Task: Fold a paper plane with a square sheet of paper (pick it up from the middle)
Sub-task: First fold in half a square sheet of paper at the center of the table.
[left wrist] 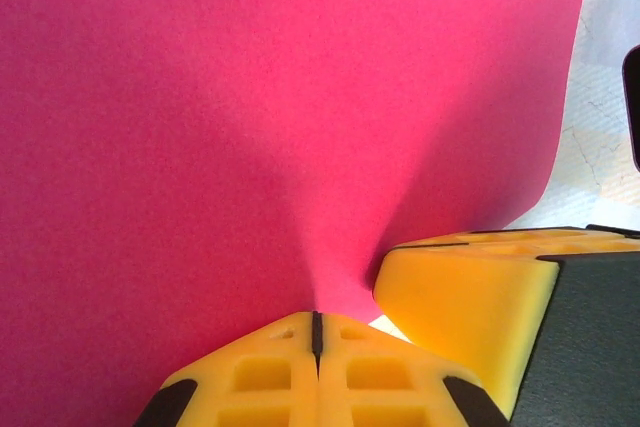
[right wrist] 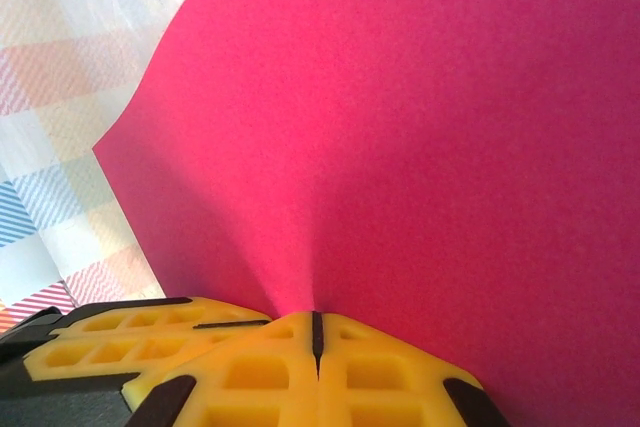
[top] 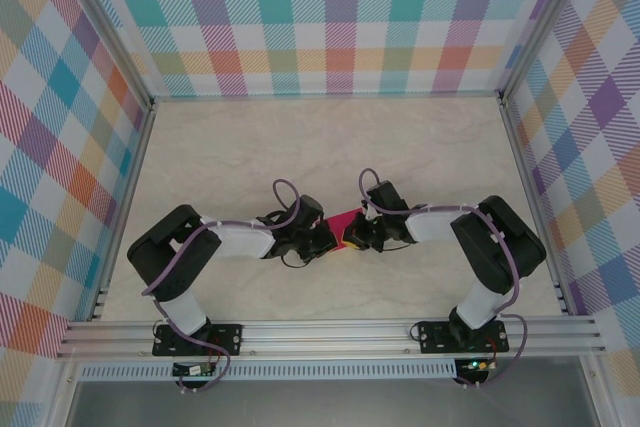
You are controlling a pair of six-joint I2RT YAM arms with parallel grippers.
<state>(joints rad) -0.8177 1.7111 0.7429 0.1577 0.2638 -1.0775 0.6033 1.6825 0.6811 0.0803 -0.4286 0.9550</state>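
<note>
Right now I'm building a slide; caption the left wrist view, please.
Left gripper shut on the thin magenta-pink square sheet of paper, right gripper close alongside.

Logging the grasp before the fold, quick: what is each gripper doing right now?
Left gripper: closed, pinching the square sheet of paper.
Right gripper: closed, pinching the same sheet.

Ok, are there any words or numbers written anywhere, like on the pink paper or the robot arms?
No words, numbers or signs can be read.
The pink sheet of paper is plain, with no print.
The yellow fingers carry no label.
The checked walls bear only a pattern.
The small lit part below the right arm's base is too small to tell.
</note>
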